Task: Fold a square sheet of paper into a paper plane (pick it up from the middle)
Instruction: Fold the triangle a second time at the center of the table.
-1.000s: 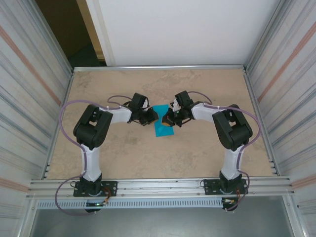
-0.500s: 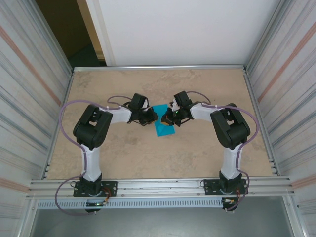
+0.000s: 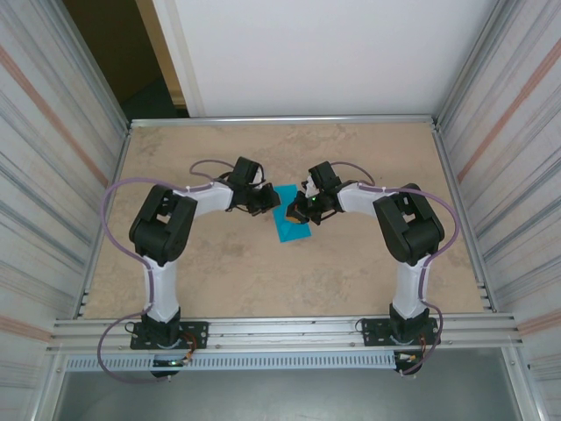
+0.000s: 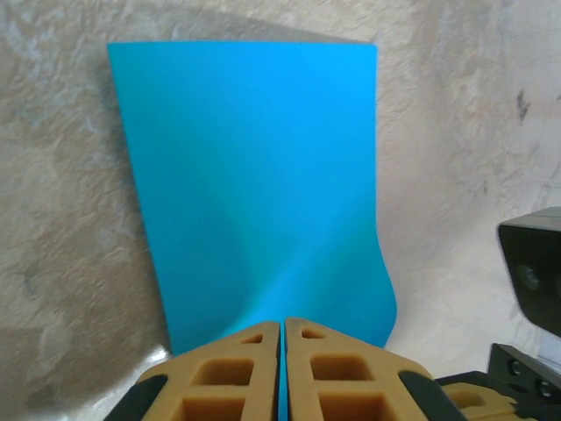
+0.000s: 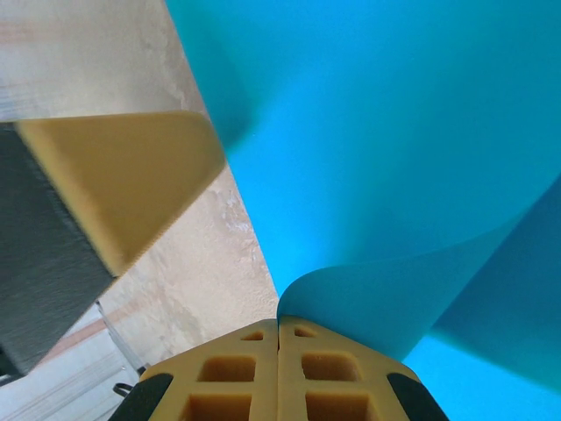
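The square sheet of paper (image 3: 292, 226) lies mid-counter (image 3: 202, 281), partly lifted, and both arms meet over it there. The left gripper (image 4: 282, 326) is pinched shut on one edge, raising a soft ridge. The right gripper (image 5: 279, 323) is clamped on a curled flap. The paper is thin, smooth, plain teal, and it bows rather than creases. My worry is that two grips pulling apart could tear it, or a slack pull could leave a crooked, rounded fold. The counter looks like mottled beige stone.
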`<act>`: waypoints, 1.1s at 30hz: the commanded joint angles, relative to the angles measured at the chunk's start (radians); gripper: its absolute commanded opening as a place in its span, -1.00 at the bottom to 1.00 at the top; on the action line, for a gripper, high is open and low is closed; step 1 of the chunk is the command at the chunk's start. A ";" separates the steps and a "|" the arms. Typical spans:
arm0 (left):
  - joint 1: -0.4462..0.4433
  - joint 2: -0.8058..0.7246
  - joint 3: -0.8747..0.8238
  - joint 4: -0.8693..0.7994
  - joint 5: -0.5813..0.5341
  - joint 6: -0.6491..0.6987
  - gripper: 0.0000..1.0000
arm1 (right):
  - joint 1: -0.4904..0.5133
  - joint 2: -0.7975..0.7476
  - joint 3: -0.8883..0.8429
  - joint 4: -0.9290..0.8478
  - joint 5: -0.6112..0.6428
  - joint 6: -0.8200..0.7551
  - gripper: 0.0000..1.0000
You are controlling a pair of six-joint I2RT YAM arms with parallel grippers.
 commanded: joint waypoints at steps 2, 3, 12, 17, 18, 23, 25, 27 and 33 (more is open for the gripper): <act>0.005 0.034 0.019 -0.047 -0.014 0.027 -0.79 | 0.009 0.015 -0.011 0.039 -0.014 0.015 -1.00; 0.004 0.035 0.016 -0.046 -0.016 0.027 -0.79 | 0.010 0.017 -0.010 0.046 -0.016 0.018 -1.00; 0.005 0.048 0.015 -0.043 -0.019 0.030 -0.81 | 0.011 0.036 -0.009 0.090 -0.023 0.042 -1.00; 0.005 0.051 0.016 -0.048 -0.020 0.030 -0.81 | 0.011 0.047 -0.001 0.090 -0.006 0.049 -1.00; 0.005 0.050 0.016 -0.046 -0.019 0.030 -0.81 | 0.011 0.050 0.003 0.086 -0.002 0.049 -1.00; 0.004 0.049 0.013 -0.049 -0.019 0.030 -0.81 | 0.011 0.062 0.008 0.081 0.011 0.052 -1.00; 0.006 0.049 0.012 -0.046 -0.018 0.030 -0.81 | 0.012 0.064 0.009 0.081 0.014 0.051 -1.00; 0.006 0.050 0.014 -0.046 -0.015 0.030 -0.81 | 0.012 0.064 0.006 0.086 0.015 0.053 -1.00; 0.006 0.054 0.014 -0.042 -0.011 0.028 -0.81 | 0.015 0.070 0.001 0.111 0.009 0.060 -1.00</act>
